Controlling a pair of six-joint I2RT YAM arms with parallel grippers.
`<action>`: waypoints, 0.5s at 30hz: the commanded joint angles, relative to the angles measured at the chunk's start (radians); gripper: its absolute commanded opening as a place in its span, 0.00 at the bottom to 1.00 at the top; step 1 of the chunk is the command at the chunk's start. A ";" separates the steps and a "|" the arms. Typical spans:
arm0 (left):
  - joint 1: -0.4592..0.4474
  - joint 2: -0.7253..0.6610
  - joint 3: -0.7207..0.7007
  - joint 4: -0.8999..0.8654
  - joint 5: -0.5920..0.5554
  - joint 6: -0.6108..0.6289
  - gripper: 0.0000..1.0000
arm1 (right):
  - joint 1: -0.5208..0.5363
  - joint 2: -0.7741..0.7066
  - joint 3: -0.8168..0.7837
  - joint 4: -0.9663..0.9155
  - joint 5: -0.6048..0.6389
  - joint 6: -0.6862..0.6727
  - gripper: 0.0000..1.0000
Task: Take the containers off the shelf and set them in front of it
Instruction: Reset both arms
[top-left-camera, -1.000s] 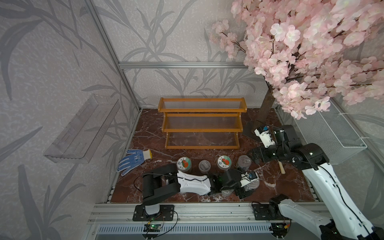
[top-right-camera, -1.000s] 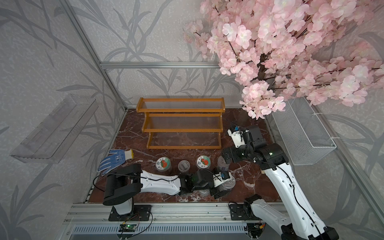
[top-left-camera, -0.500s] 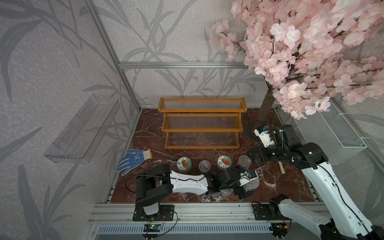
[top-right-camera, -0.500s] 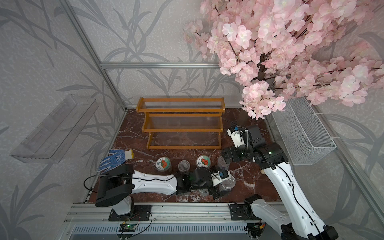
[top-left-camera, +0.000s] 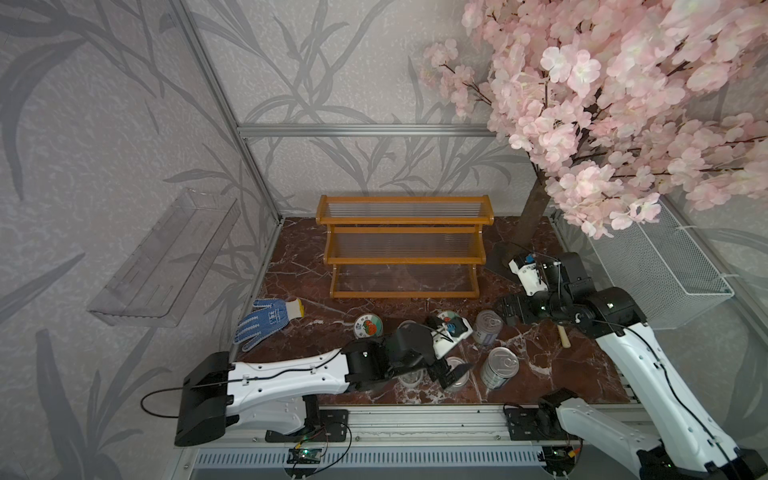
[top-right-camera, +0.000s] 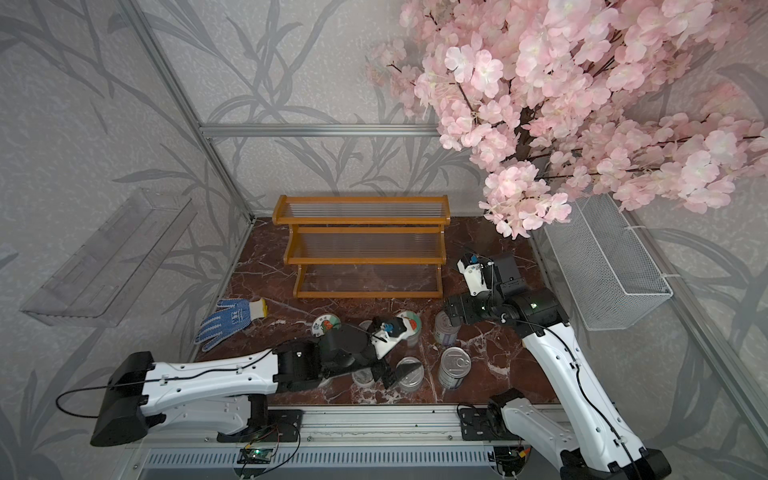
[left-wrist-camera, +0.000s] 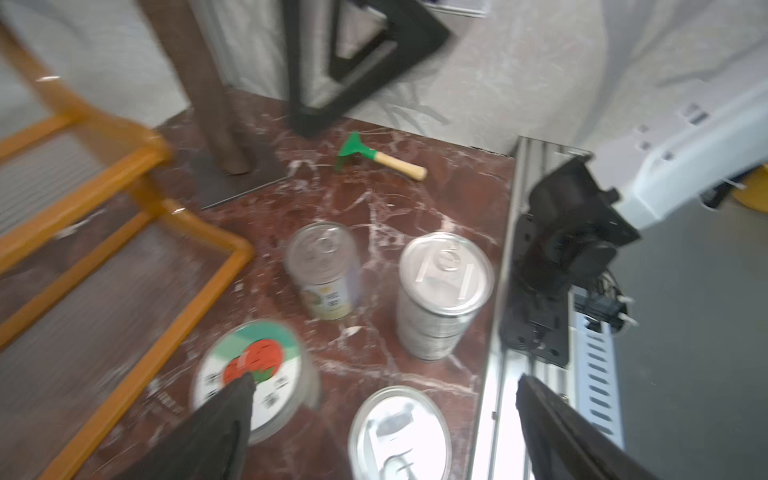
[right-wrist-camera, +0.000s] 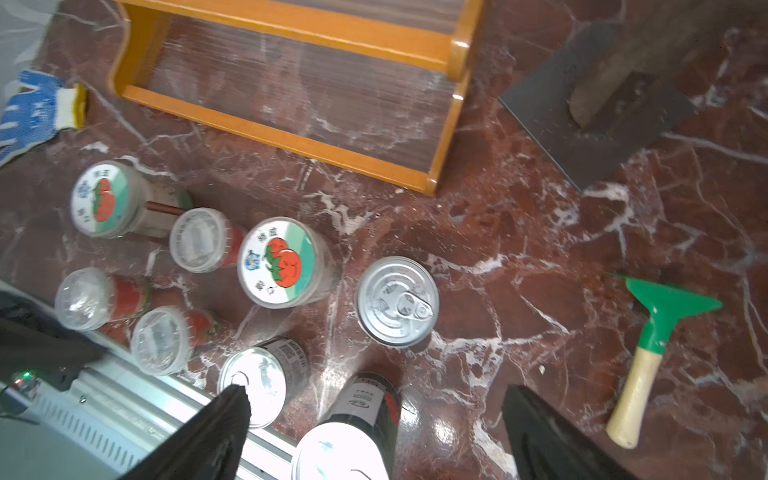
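My L gripper is wide open, empty, w/ silver ring-pull tin upright just below, near side of orange-brown stepped wooden shelf; R gripper wide, empty too.

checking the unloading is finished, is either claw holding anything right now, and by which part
Nothing is held. The left claw and the right claw both stand open and empty.

Left claw is opening all the way, letting go of the silver tin, and it's backing off toward its base, wrist tipping up, now hanging over the neighbouring tin.
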 joint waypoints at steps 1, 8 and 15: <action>0.177 -0.127 -0.056 -0.172 -0.081 -0.141 1.00 | -0.097 -0.046 -0.072 0.094 0.042 0.058 0.99; 0.568 -0.391 -0.206 -0.268 -0.287 -0.290 1.00 | -0.265 -0.115 -0.282 0.360 0.043 0.141 0.99; 0.956 -0.380 -0.383 -0.025 -0.484 -0.334 1.00 | -0.290 -0.066 -0.524 0.786 0.146 0.134 0.99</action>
